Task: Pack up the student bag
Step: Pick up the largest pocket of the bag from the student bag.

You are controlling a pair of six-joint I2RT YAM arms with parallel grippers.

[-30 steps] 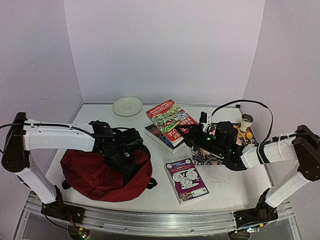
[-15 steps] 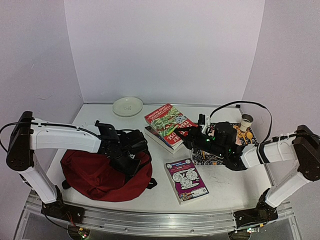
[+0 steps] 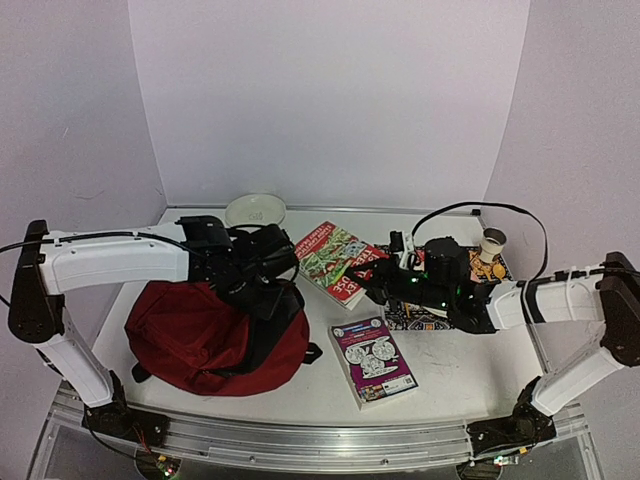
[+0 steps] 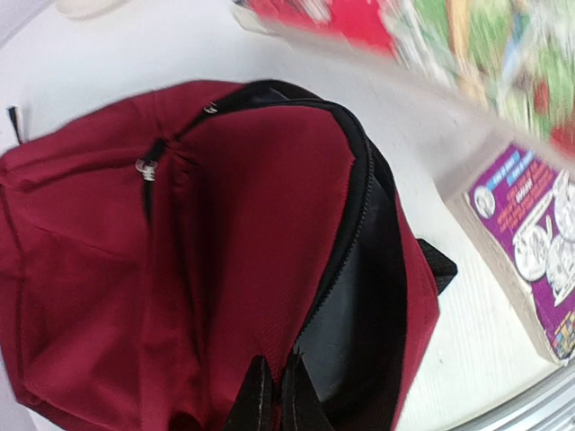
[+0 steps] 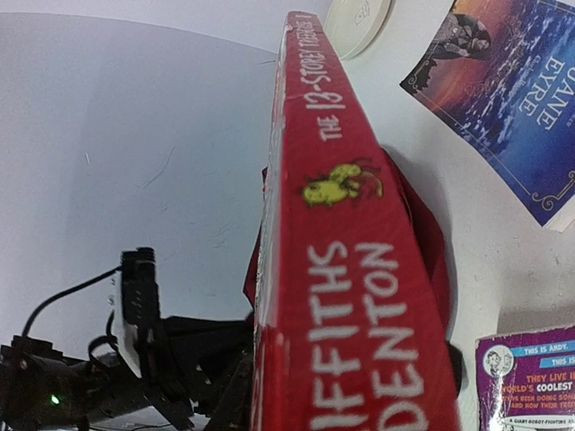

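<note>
In the overhead view, we see the student bag [image 3: 215, 335] lying at the lower left of the bench [image 3: 460, 365]. It is dark red, and the left wrist view shows its black zip open on grey lining. The left pincer [image 3: 262, 288] sits at the bag's upper right edge, and its fingers [image 4: 254, 402] are pressed together on the fabric at the rim of the zip opening. The right pincer [image 3: 378, 285], near the centre of the frame, is clamped on a red book [image 3: 335, 260], which it holds tilted above the bench just right of the bag. In the right wrist view we see the book's spine filling the middle, with the bag's red fabric behind it. A purple book [image 3: 372, 360] lies flat at lower centre. A blue book [image 5: 512, 108] shows at the upper right of the right wrist view. A pale plate [image 3: 255, 211] sits by the back wall, and a paper cup [image 3: 492, 240] stands at the right.
</note>
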